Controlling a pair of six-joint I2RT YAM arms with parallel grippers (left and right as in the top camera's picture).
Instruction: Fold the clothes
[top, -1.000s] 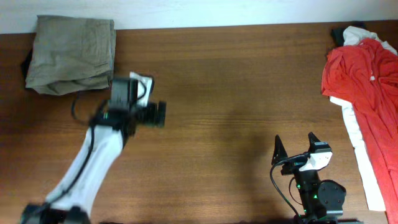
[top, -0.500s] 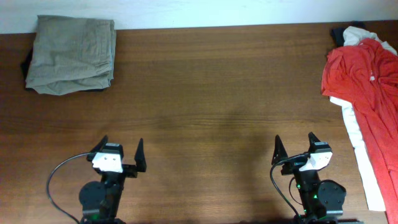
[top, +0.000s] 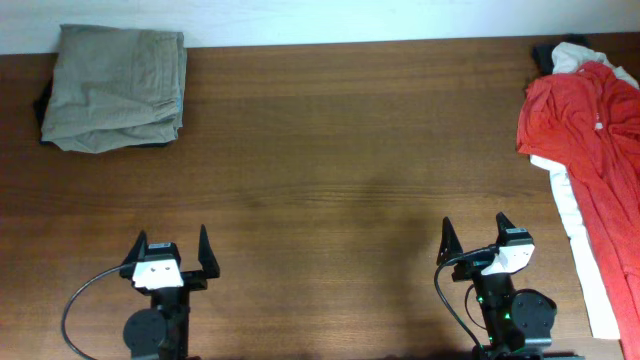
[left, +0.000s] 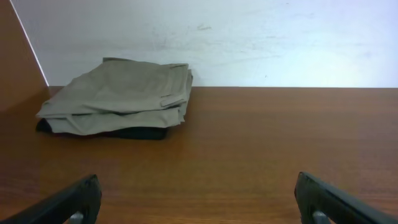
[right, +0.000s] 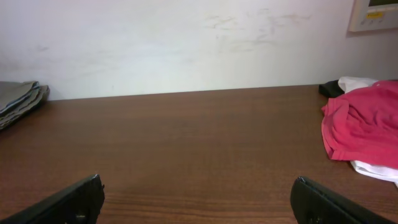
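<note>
Folded khaki trousers (top: 113, 87) lie at the table's far left corner on top of a black garment (top: 45, 100); they also show in the left wrist view (left: 121, 96) and at the left edge of the right wrist view (right: 18, 99). A red garment (top: 590, 130) lies crumpled at the right edge over a white garment (top: 585, 260), with black cloth (top: 543, 55) behind; the red garment also shows in the right wrist view (right: 364, 124). My left gripper (top: 171, 255) is open and empty at the front left. My right gripper (top: 474, 238) is open and empty at the front right.
The brown wooden table (top: 340, 150) stretches between the two piles. A white wall (left: 249, 37) runs along its far edge. A beige wall box (right: 373, 15) hangs at the upper right in the right wrist view.
My left arm has drawn back from near the khaki trousers to the table's front left edge, empty. The right arm has not moved.
</note>
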